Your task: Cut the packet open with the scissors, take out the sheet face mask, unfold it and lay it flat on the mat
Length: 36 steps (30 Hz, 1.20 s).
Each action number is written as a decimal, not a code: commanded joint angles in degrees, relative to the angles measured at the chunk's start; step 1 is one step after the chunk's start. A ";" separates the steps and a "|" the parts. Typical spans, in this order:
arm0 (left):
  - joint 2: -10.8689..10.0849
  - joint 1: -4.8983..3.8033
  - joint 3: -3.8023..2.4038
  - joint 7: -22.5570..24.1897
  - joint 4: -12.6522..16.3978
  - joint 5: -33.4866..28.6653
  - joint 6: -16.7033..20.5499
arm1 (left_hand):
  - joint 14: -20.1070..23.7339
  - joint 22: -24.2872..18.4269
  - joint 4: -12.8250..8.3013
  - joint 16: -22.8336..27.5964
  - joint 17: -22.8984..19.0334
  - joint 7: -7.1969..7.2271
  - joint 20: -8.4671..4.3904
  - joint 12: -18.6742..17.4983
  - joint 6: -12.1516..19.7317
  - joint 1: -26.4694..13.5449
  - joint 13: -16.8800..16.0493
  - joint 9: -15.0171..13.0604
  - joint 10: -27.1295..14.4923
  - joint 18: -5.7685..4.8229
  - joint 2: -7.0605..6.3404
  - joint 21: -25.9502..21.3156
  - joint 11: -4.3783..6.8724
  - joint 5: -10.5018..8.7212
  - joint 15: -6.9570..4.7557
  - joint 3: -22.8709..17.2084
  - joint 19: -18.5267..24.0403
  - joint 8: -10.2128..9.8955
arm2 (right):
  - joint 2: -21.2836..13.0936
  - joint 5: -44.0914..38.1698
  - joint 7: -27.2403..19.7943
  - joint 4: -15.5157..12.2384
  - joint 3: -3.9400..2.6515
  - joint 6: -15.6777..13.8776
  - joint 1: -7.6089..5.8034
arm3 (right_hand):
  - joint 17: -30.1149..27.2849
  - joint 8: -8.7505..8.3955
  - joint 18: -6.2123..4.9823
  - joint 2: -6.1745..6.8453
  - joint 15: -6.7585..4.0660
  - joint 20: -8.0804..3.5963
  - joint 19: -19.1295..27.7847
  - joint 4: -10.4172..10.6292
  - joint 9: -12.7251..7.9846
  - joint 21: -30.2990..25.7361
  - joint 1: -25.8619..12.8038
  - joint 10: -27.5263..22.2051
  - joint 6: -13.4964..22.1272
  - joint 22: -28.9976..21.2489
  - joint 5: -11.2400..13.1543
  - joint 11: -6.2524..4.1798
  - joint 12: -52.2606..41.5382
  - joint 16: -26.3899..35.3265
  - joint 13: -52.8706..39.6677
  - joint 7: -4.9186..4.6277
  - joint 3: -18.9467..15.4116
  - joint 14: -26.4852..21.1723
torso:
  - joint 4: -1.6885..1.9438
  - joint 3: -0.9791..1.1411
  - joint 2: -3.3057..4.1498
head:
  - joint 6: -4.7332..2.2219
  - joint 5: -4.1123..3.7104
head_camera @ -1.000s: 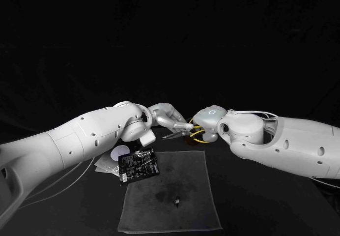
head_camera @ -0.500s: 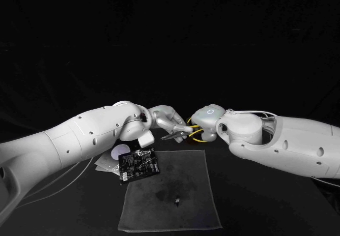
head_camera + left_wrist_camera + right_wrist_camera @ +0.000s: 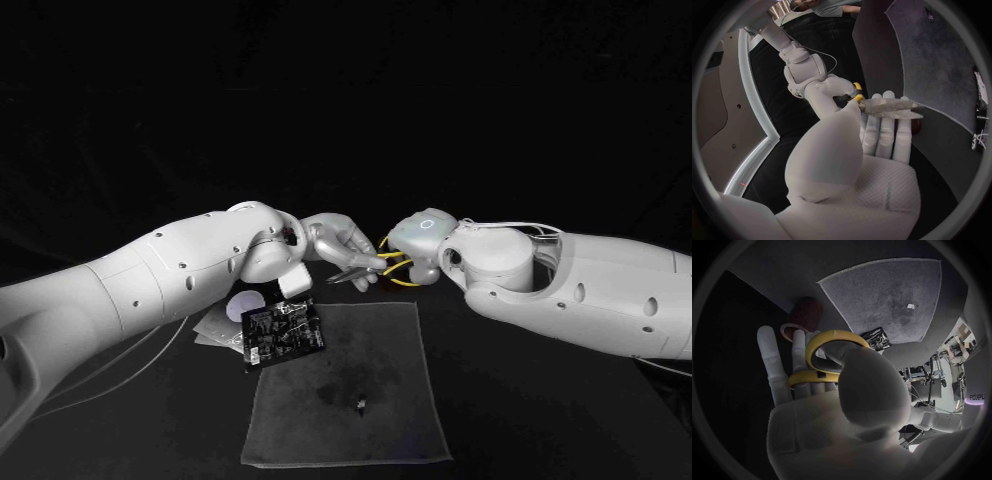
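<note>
Since it looks like foil, packet (image 3: 281, 330): light, slippery; pinch one edge.
Right hand (image 3: 420, 243): clamped on scissors (image 3: 814, 376), yellow loops.
Left hand (image 3: 343, 250): pinching scissors, metal blades.

Nothing in the pictures can be read except a few upside-down letters at the right edge of the right wrist view. The black packet (image 3: 281, 330), just below the left hand (image 3: 343, 248) on its wrist side, carries white print that is too small to make out. The right wrist view shows the same print beyond the fingertips of the right hand (image 3: 421, 235), and it is no more legible there. A small glowing ring mark (image 3: 428, 224) sits on the back of that hand. The scissors (image 3: 839, 334) it holds have a small dark mark on one yellow handle, also unreadable.
</note>
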State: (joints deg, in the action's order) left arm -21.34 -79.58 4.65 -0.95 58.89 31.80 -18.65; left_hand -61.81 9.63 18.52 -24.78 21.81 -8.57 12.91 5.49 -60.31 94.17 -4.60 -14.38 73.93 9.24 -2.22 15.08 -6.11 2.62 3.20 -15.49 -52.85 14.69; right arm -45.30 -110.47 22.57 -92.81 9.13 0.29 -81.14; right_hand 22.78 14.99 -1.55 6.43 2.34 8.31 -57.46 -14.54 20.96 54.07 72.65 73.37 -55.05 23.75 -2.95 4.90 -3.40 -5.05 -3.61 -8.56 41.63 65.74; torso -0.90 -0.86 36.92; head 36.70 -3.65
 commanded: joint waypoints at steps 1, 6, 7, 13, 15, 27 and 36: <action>0.18 -0.07 -0.06 0.31 0.21 -0.06 -2.73 | -0.92 1.29 -5.80 -0.09 0.52 0.15 -0.44 -0.30 -0.30 -1.36 0.02 -1.28 2.11 0.58 -1.86 1.51 1.31 0.15 -0.16 -8.20 0.71 1.11 | 0.04 -1.38 -0.14 0.12 -0.09 -1.05 -0.09 | -0.14 -0.24 -9.10 0.32 0.11 -0.97 1.00 0.02 0.05 0.19 0.15 0.56 -0.46 0.07 0.16 0.01 -0.32 0.31 -0.08 0.03 -0.30 0.48 | -0.03 -0.01 -0.01 | 0.07 0.05; 0.28 -0.07 -0.06 0.02 0.25 0.67 -2.23 | -2.00 3.83 -7.65 -0.37 1.49 0.39 -1.03 -0.16 -0.21 -3.61 -0.24 -2.88 3.47 0.39 -2.83 4.64 1.66 0.14 -0.59 -11.62 1.43 2.41 | 0.15 -1.03 0.11 -0.06 -0.08 -1.02 -0.08 | -0.82 -2.23 -9.11 3.46 0.49 -0.40 0.63 1.67 -0.61 -0.76 -3.78 -4.50 3.08 -0.54 0.35 -0.16 0.18 1.11 0.30 0.71 -1.94 -0.76 | -0.02 -0.01 -0.02 | 0.22 0.16; 0.29 -0.07 -0.06 -0.27 0.28 0.87 -1.79 | -2.13 4.62 -8.12 -0.40 1.75 0.39 -1.19 -0.17 -0.11 -4.33 -0.30 -3.32 3.68 0.25 -3.01 5.57 1.68 0.13 -0.64 -12.51 1.87 2.70 | 0.21 -0.73 0.19 -0.15 -0.08 -0.38 -0.08 | -1.59 -5.39 -9.00 5.06 0.65 0.15 -2.81 3.23 -1.87 -1.46 -5.72 -13.15 9.16 -1.40 0.04 -0.97 -0.34 1.47 -0.01 1.93 -4.38 -2.86 | 0.00 0.01 -0.03 | 0.26 0.19; 0.22 -0.07 -0.05 -1.62 0.38 1.73 -0.61 | -2.29 9.13 -11.07 -0.36 2.87 0.26 -1.94 -0.33 0.48 -7.43 -0.64 -5.29 4.13 -0.57 -3.70 10.67 1.68 0.13 -0.75 -16.45 4.86 3.73 | 0.51 0.34 -0.17 -0.58 -0.07 0.85 -0.08 | -5.49 -7.31 -9.02 4.46 0.31 -0.99 -10.76 9.85 -2.62 -9.77 -0.69 -18.16 12.23 -6.94 0.04 -2.82 -0.31 1.10 -0.06 4.03 -19.37 -6.91 | -0.04 0.03 -0.05 | 0.33 0.28; 0.17 -0.07 -0.04 -2.23 0.45 1.83 -0.15 | -2.42 10.76 -11.90 -0.40 3.24 0.29 -2.21 -0.33 0.67 -8.47 -0.78 -5.91 4.30 -0.68 -3.76 12.58 1.72 0.16 -0.81 -17.33 5.59 3.99 | 0.47 0.81 -0.43 -0.68 -0.06 0.58 -0.08 | -6.65 -7.51 -9.03 4.84 0.05 -1.37 -11.30 11.77 -2.77 -12.89 0.55 -18.63 12.19 -8.64 -0.01 -2.91 -0.25 1.14 -0.03 4.10 -21.99 -7.43 | -0.02 0.02 -0.02 | 0.33 0.25; -0.31 -0.07 -0.01 -7.11 0.59 1.94 2.24 | -3.52 18.11 -14.55 -1.12 4.76 0.59 -3.29 0.17 1.50 -11.68 -1.82 -8.55 5.44 -0.82 -3.29 21.27 2.13 0.10 -1.32 -19.48 8.71 4.74 | -1.33 7.60 -3.81 -2.77 -0.07 -3.82 -0.09 | -10.65 -8.57 -8.81 5.89 0.46 -0.99 -11.57 21.07 -3.52 -23.50 8.82 -20.60 13.49 -13.86 -0.13 -2.51 -0.38 1.06 -0.08 4.35 -26.84 -8.48 | 0.03 0.08 0.00 | 0.31 0.52; -0.79 -0.08 0.05 -9.88 0.41 2.05 2.41 | -3.75 19.10 -14.90 -1.21 4.98 0.67 -3.35 0.24 1.51 -12.09 -2.02 -9.02 5.61 -0.78 -3.28 22.39 2.22 0.10 -1.43 -19.85 9.22 4.88 | -3.34 14.68 -7.76 -4.25 -0.19 -7.21 -0.15 | -12.85 -7.35 -8.82 5.19 1.68 2.25 -2.14 18.88 -3.58 -37.53 10.14 -17.63 9.31 -20.07 -0.15 -0.58 -0.32 1.16 -0.03 1.90 -20.70 -7.04 | -0.01 -0.02 -0.04 | 0.53 0.54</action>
State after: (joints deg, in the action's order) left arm -21.91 -79.65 4.66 -7.76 59.61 33.42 -17.23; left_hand -65.04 28.71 13.34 -25.77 26.71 -7.95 9.41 5.61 -59.07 82.06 -6.71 -23.51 78.45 9.18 -6.26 37.23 -4.69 2.38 1.75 -25.80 -44.02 19.44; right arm -48.41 -100.57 18.50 -96.60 9.10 -3.34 -81.14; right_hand 10.08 7.47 -5.44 11.80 4.02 10.46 -59.96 4.71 17.48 17.18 82.23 55.36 -45.49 3.88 -2.88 4.02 -3.60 -3.94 -3.63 -6.22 20.35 58.78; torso -0.89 -0.82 36.90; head 37.15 -3.16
